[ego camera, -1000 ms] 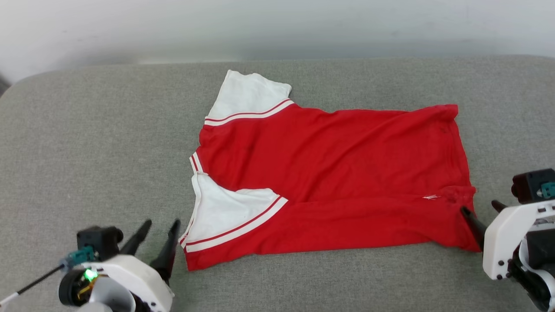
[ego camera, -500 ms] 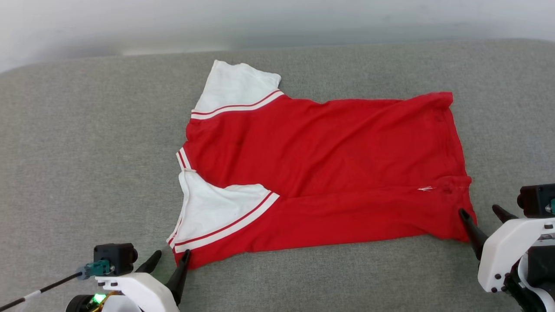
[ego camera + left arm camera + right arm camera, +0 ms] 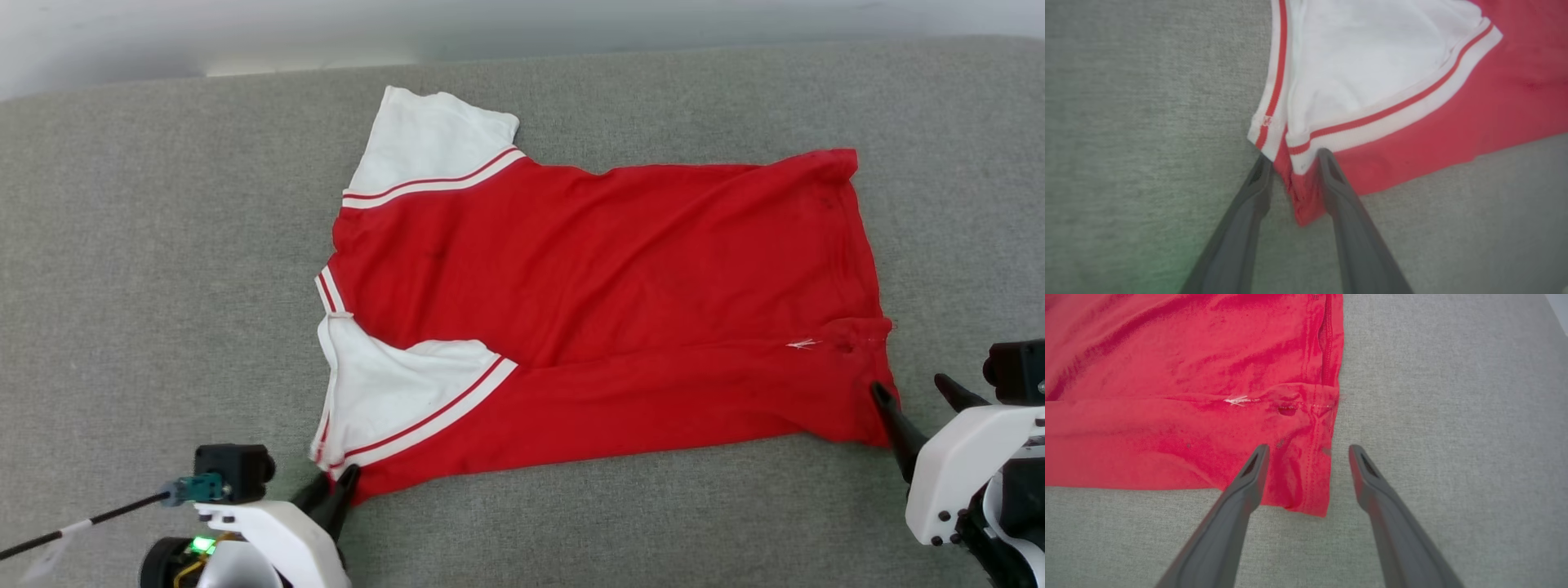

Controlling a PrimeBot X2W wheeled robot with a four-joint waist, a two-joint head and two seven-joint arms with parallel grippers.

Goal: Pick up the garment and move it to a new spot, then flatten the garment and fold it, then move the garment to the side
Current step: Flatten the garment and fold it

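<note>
The garment [image 3: 612,286] lies spread on the grey padded surface, red body to the right, white sleeves to the left, both lower corners near me. My left gripper [image 3: 336,478] sits at the garment's near left corner. In the left wrist view its fingers [image 3: 1327,171] straddle the red corner tip of the garment [image 3: 1392,61], narrowed but still apart, with cloth between them. My right gripper [image 3: 909,384] stands open at the near right hem corner. In the right wrist view its left finger [image 3: 1249,473] rests over the garment [image 3: 1167,396] and the other over bare cushion.
The grey cushion [image 3: 163,245] stretches wide on both sides of the garment and in front of it. A pale wall [image 3: 490,24] runs behind its far edge. A thin black rod [image 3: 82,527] sticks out leftward from my left wrist.
The head camera tilted, shifting the whole picture. My left gripper reached the garment's near left corner and its fingers narrowed around it. The right gripper stayed open at the hem corner.
</note>
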